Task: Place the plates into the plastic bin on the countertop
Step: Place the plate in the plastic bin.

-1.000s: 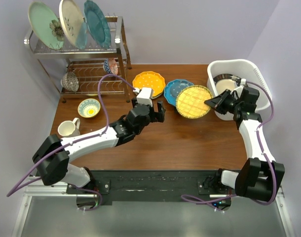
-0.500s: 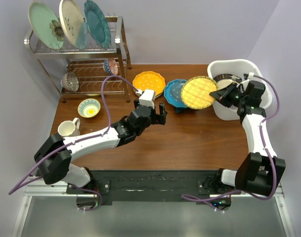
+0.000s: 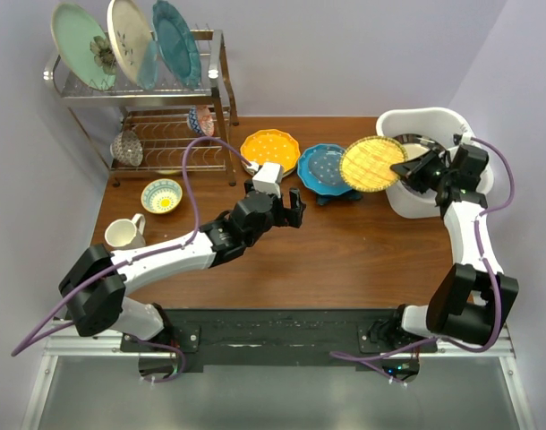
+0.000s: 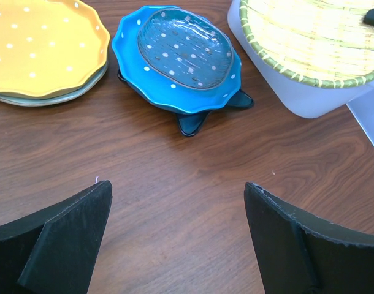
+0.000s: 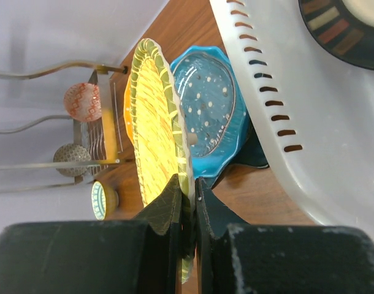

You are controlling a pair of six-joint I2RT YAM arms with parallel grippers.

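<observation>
Nothing lies between the gridded plate (image 3: 372, 164) and the bin (image 3: 423, 115). The plate hangs tilted, its rim pinched tight in the right jaws, one edge overlapping the bin's left rim and the rest over the table (image 3: 345, 260). Just left of it on the table sits a blue dotted plate (image 3: 321, 167) on a darker star plate (image 4: 190, 122), of which only the points poke out. Further left is a yellow dotted plate (image 3: 269, 150) on a paler plate (image 4: 46, 100); only a sliver of that one shows and its colour is unclear. One dark-rimmed plate (image 3: 413, 141) lies in the bin, largely hidden by the right arm (image 3: 465, 224) and cut off by the corner of the right wrist view. That makes four plates on the table, one held and one binned. The left jaws are spread wide and empty above bare wood, near the blue pair. Well apart to the left stand a rack (image 3: 139, 90) with three upright plates, a bowl (image 3: 161, 195) and a mug (image 3: 123, 233).
</observation>
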